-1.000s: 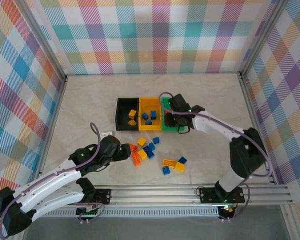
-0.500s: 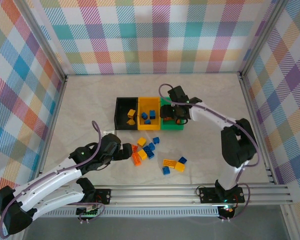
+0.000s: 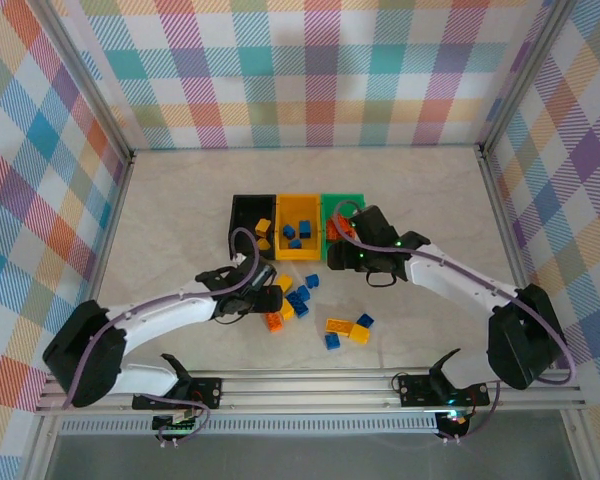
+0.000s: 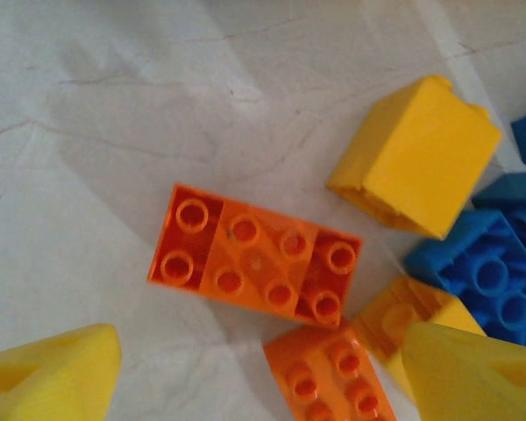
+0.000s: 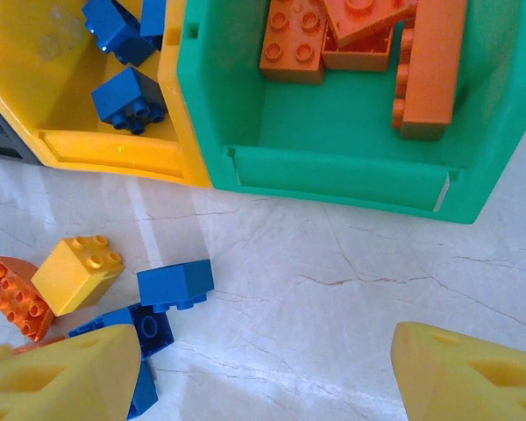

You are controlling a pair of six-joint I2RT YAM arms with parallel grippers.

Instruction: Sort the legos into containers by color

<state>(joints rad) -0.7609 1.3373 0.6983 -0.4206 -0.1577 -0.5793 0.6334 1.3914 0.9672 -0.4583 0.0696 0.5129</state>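
Hovering with the left claw over loose legos on the counter, on the near side of the yellow bin and a little to its left. Spread wide, gripping nothing.

Aimed, by the look of it, at the orange brick: flat, studs up, just ahead of the fingertips, apart from both. Long axis nearly parallel to the line from finger to finger, so probably better to turn the wrist and pinch across the short sides than to span the full length. Tight quarters as well, with a second orange brick just beside it and a yellow brick near.

Left arm stretched out low across the counter, wrist pitched down.

Farther off: the right claw, likewise open and empty, just on the near side of the green bin. Joined to the yellow bin's right side and already holding orange pieces, so the likely destination.
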